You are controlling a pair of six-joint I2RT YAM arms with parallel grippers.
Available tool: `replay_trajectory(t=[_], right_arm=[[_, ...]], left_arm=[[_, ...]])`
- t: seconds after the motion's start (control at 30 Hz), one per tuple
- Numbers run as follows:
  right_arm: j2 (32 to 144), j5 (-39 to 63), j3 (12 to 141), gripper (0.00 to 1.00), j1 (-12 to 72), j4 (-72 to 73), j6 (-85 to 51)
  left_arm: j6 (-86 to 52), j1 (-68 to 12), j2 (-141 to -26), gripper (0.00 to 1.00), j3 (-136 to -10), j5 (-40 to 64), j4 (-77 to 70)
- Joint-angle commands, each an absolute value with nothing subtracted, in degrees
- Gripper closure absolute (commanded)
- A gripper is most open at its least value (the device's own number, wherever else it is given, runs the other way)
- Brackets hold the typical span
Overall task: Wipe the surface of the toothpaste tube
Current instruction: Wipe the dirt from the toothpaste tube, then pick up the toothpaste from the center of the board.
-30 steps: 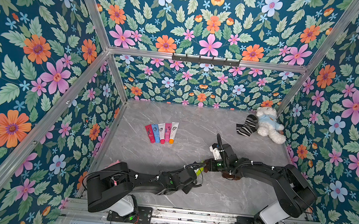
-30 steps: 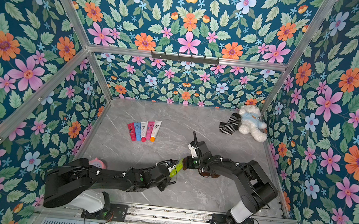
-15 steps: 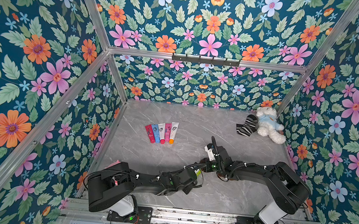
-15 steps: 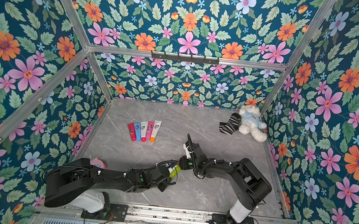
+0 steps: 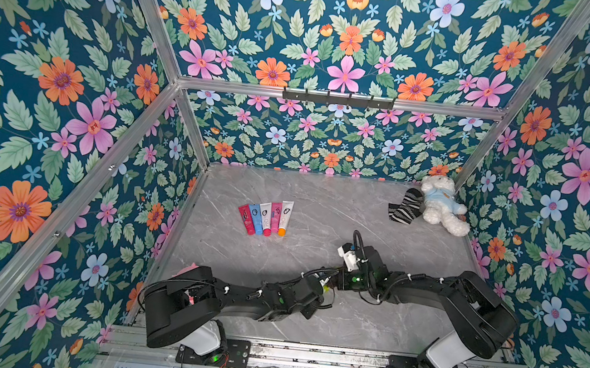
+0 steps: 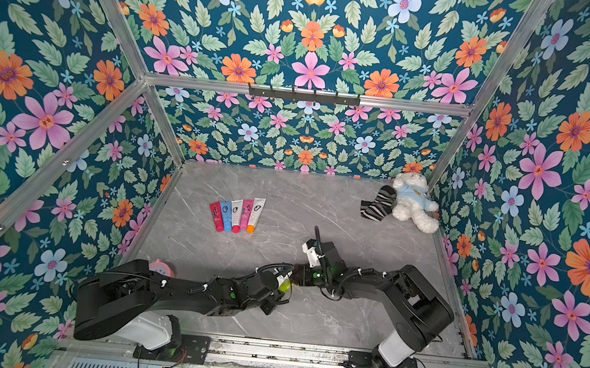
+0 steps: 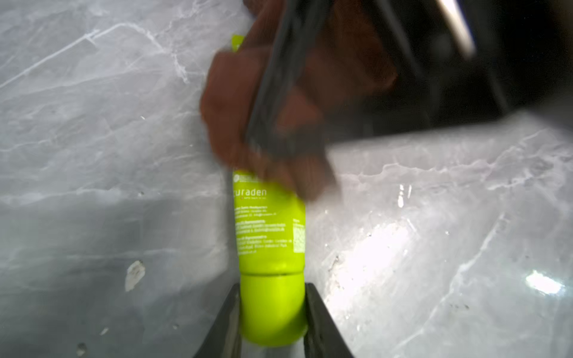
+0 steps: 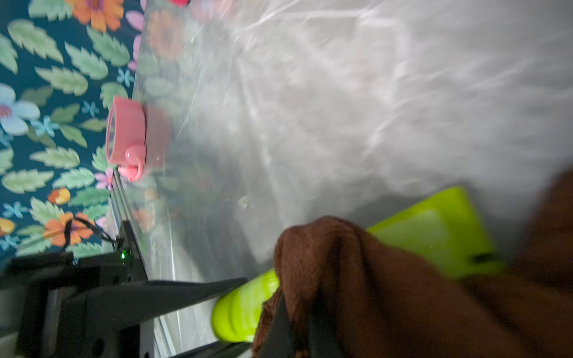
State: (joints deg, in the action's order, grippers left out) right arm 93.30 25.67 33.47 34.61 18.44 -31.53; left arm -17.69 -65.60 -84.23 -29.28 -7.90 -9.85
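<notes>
The lime-green toothpaste tube (image 7: 268,229) hung between the two arms over the near middle of the grey marble desk (image 7: 93,155); whether it touched the stone could not be told. The left end effector (image 7: 273,297) was clenched on the tube's round cap (image 7: 273,322), one finger on each side; the right end effector (image 8: 294,334) was pinched fast on a bunched brown cloth (image 7: 229,102), which was pressed over the upper body of the tube, near its flat crimped end. The tube looked light, with a smooth, glossy skin that a finger could slide along; its body was probably soft and would dent or bend under a hard squeeze, while the cap looked stiff and thick. The cap therefore seemed the right place to hold it, since it left the printed body bare for wiping and would not force paste out; held at one end only, though, the tube could swing or twist under a sideways push from the cloth, so light strokes along its length seemed wiser than hard ones across it. The cloth was limp and thick, and would fold around the tube.
</notes>
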Motion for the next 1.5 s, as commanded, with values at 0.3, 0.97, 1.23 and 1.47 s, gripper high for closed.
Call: replay_trajectory(t=[0.3,0.97,1.23,1.47], right_arm=[[91.91,21.21,35.20,1.00,35.92,9.00,-31.56],[93.62,18.31,38.02,1.00,29.57,4.73,-31.30],[85.29,13.99,36.87,1.00,30.14,-5.22,-30.01],[66.58,12.15,26.52,1.00,34.85,-14.05,-33.76]], left_arm=[[-17.06,-65.55,-83.31,1.00,-28.84,-8.08,-11.14],[-17.36,-65.57,-82.61,1.00,-28.32,-7.33,-11.95],[-22.67,-63.84,-81.63,1.00,-30.52,-13.88,-7.71],[-25.80,-57.65,-83.62,1.00,-40.80,-16.49,-4.62]])
